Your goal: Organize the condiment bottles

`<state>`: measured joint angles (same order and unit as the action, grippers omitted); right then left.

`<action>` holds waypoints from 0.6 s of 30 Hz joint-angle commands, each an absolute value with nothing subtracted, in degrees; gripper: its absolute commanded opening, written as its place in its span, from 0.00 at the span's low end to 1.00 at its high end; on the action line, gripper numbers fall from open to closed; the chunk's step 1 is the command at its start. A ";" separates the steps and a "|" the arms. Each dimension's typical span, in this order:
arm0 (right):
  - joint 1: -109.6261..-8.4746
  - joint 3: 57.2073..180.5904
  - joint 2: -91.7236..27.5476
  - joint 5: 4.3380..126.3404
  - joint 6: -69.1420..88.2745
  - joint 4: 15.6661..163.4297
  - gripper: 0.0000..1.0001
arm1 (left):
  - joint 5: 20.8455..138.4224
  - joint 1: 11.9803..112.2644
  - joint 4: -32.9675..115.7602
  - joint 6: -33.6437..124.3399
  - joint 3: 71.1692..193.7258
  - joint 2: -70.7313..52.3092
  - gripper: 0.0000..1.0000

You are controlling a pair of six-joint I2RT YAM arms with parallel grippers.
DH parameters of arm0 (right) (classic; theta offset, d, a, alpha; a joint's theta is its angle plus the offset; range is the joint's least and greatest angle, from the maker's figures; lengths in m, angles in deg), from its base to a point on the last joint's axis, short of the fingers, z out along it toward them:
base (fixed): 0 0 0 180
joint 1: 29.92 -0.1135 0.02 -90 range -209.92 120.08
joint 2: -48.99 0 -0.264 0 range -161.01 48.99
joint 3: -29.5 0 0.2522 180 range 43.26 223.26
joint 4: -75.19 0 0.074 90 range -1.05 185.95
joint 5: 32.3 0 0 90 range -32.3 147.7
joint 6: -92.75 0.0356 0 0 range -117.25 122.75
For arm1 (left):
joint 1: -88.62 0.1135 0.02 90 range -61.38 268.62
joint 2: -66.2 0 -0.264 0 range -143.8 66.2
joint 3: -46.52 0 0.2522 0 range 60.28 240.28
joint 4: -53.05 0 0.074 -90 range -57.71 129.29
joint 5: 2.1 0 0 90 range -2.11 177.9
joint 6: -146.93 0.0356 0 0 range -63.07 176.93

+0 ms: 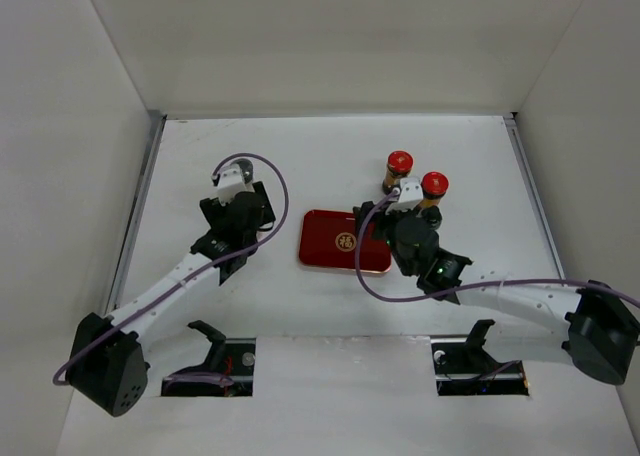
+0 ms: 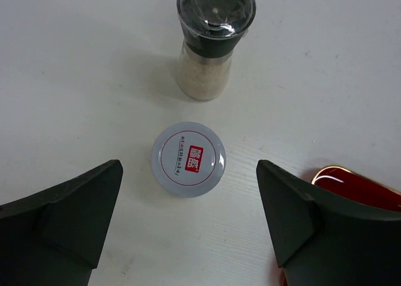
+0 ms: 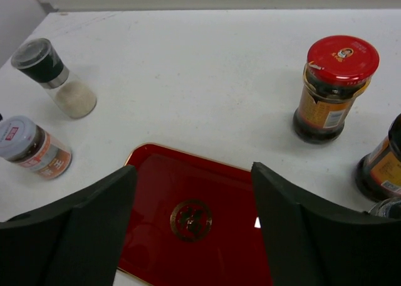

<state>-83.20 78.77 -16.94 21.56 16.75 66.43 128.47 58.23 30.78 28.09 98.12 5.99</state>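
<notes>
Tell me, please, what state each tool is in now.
Left tool: open, empty, above the white-lidded glass jar.
Right tool: open, empty, near the flat red rectangular tray.

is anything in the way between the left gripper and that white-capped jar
Nothing visible. The left gripper is open, with the white-capped jar framed between its fingers and bare table either side. The black-capped grinder stands beyond the jar, apart from it.

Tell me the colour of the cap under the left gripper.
The cap is pale grey with a small red square in the middle; the left wrist view shows it best.
</notes>
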 commanded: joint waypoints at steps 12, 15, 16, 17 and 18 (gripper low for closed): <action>-83.32 79.39 -15.34 22.37 16.73 63.64 0.92 | 130.08 60.19 37.88 27.57 97.81 -3.93 0.84; -83.14 79.12 -14.90 22.63 17.16 63.64 0.92 | 129.21 60.80 39.73 27.05 97.02 -6.04 0.76; -83.14 79.12 -14.90 22.63 17.08 63.64 0.93 | 129.03 60.89 40.08 27.04 96.93 -6.49 0.76; -83.14 79.04 -14.90 22.63 16.99 63.64 0.93 | 128.94 61.16 40.34 26.96 96.75 -6.75 0.74; -83.14 79.04 -14.90 22.63 16.99 63.64 0.93 | 128.85 61.33 40.78 26.96 96.67 -6.84 0.71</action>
<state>-83.20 78.77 -16.20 21.75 16.64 66.32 129.11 60.68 36.64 27.83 97.25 -7.17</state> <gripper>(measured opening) 0.927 0.724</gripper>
